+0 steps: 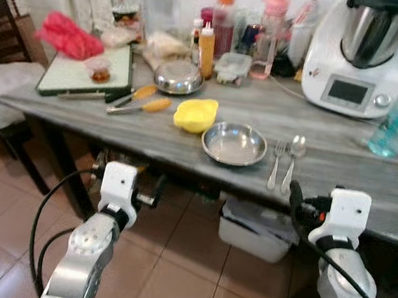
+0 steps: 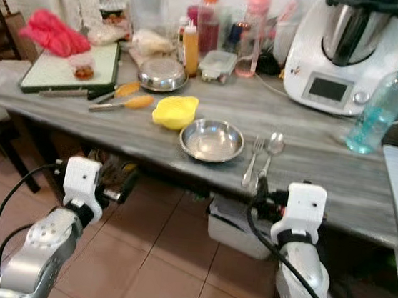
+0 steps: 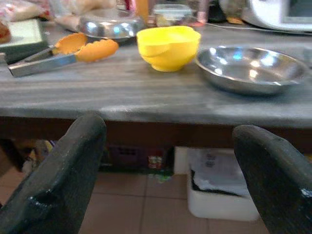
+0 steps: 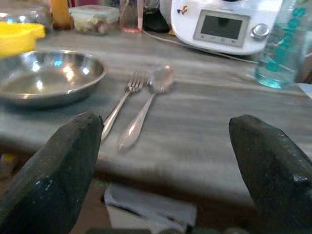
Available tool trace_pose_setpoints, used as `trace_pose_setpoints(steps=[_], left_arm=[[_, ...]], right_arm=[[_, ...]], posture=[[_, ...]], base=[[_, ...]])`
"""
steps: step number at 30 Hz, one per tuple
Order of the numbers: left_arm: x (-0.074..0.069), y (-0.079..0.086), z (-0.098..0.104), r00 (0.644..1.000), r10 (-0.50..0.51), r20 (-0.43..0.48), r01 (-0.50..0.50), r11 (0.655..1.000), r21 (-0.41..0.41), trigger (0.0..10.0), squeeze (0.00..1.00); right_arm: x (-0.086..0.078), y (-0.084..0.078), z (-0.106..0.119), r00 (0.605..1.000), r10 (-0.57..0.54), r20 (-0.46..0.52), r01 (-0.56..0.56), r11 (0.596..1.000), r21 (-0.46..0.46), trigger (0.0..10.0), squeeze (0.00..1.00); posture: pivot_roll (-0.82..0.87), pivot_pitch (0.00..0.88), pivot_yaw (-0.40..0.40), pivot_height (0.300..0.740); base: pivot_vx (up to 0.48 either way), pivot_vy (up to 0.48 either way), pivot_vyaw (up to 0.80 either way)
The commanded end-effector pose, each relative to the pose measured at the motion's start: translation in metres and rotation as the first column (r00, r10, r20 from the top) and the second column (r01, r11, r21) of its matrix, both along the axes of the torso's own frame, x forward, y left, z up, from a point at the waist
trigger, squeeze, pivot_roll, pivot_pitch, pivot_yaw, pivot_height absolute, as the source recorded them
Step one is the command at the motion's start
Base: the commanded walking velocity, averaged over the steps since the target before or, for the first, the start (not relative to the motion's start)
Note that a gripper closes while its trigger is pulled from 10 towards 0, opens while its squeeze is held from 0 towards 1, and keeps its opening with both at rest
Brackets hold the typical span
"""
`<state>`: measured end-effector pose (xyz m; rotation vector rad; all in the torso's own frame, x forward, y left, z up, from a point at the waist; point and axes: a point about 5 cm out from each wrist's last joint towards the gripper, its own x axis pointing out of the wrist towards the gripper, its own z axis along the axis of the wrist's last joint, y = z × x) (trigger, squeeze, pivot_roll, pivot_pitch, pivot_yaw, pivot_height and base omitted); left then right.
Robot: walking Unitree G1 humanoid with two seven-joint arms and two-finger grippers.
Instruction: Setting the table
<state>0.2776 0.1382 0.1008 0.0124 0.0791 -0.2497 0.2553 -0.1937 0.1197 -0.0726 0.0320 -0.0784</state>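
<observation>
Right wrist: fork (image 4: 122,101) beside spoon (image 4: 146,105).

near edge: bare table (image 1: 150,140) | mid: steel plate (image 1: 234,143), fork (image 1: 276,163), spoon (image 1: 293,160) | rear: seemingly crowded

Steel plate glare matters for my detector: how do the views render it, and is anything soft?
Left wrist view: bright highlights on the steel plate, near black fingers fairly sharp, table behind them blurred. Right wrist view: fork and spoon slightly soft. Left eye view: plate evenly lit, background bottles hazy.
</observation>
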Motion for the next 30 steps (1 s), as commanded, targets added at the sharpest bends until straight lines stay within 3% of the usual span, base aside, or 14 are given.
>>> trace_pose_setpoints(steps=[1,13,30], left_arm=[[0.001,0.0,0.0,1.0,-0.006,0.0,0.006,1.0,0.012,10.0,0.0],[0.004,-0.001,0.002,1.0,-0.009,0.008,0.008,1.0,0.015,10.0,0.0],[-0.005,0.004,0.006,0.999,-0.038,0.015,0.037,0.999,0.03,10.0,0.0]], right_arm=[[0.001,0.0,0.004,1.0,-0.001,0.018,0.001,1.0,-0.001,10.0,0.0],[0.005,-0.007,0.006,0.999,-0.025,0.035,0.026,1.0,-0.011,10.0,0.0],[0.001,0.005,0.008,0.999,-0.019,0.036,0.019,1.0,0.0,10.0,0.0]], posture=[[-0.07,0.0,0.031,0.74],[-0.07,0.0,0.035,0.74],[-0.05,0.0,0.024,0.74]], base=[[-0.289,0.0,0.0],[-0.29,0.0,0.0],[-0.235,0.0,0.0]])
